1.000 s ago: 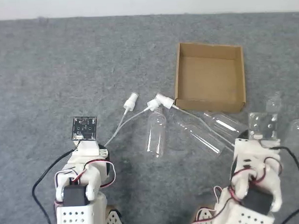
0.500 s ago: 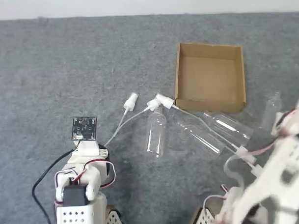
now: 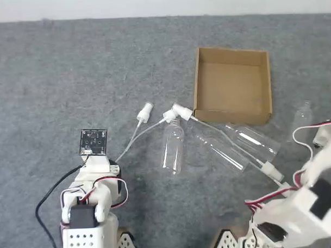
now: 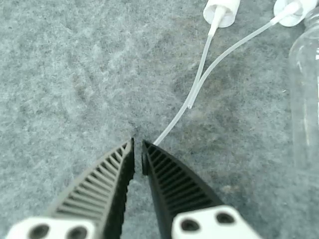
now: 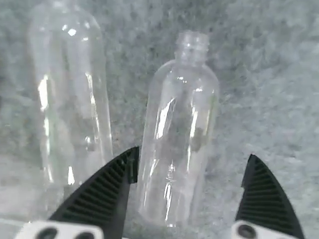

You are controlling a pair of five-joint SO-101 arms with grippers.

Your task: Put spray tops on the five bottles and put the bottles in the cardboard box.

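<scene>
Grey carpet covers the surface, and very little of the job is judged to be done. The cardboard box is seen open, with nothing in it. Five clear bottles are counted, all lying on the carpet near the box and none inside it. Three white spray tops are bunched by the box's near corner, and two more are seen close together near the right arm. Their thin tubes are stretched out over the carpet, so no top is thought to be screwed on yet. The right gripper is held wide apart, one side each way of a bare-necked bottle, with a second bottle just beside it. The left gripper is pressed together with nothing in it, its tips right next to a tube's end. All five bottles are left to be capped and boxed. The long tubes lying across and between the bottles could get caught.
</scene>
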